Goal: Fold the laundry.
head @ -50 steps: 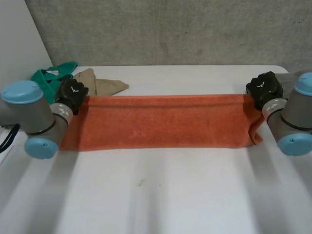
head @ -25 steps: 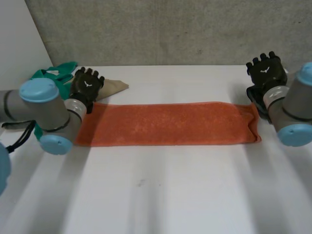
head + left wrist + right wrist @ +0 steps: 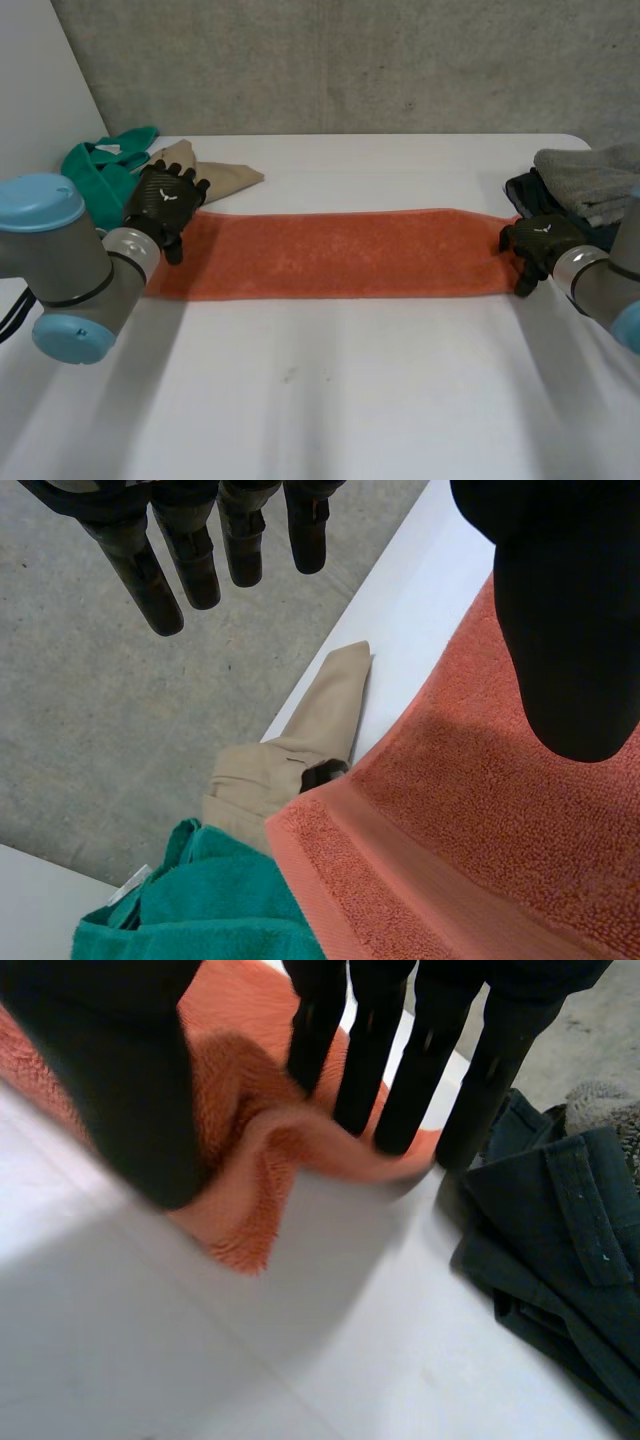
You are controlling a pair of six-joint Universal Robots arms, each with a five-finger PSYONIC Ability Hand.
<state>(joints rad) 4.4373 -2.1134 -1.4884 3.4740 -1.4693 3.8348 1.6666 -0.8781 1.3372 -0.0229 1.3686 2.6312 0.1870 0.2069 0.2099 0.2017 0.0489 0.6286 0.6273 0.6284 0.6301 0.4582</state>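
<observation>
An orange towel (image 3: 340, 255) lies folded into a long strip across the white table (image 3: 320, 400). My left hand (image 3: 163, 203) hovers over its left end, open. In the left wrist view its straight fingers (image 3: 190, 550) and thumb are spread above the towel's corner (image 3: 480, 820), touching nothing. My right hand (image 3: 537, 243) is at the right end. In the right wrist view its straight fingers (image 3: 400, 1050) stand on the far side of a raised ridge of towel (image 3: 240, 1110) and the thumb (image 3: 120, 1080) on the near side, bunching the end between them.
A green cloth (image 3: 100, 160) and a tan cloth (image 3: 205, 172) lie just behind the towel's left end. A grey towel (image 3: 590, 175) sits on a dark garment (image 3: 560, 1240) right behind my right hand. The concrete wall runs along the table's far edge.
Both hands let go of the towel's far edge and opened as it settled into a narrower strip. The left hand then rose a little over the left end. The right hand came down and closed on the right end.
</observation>
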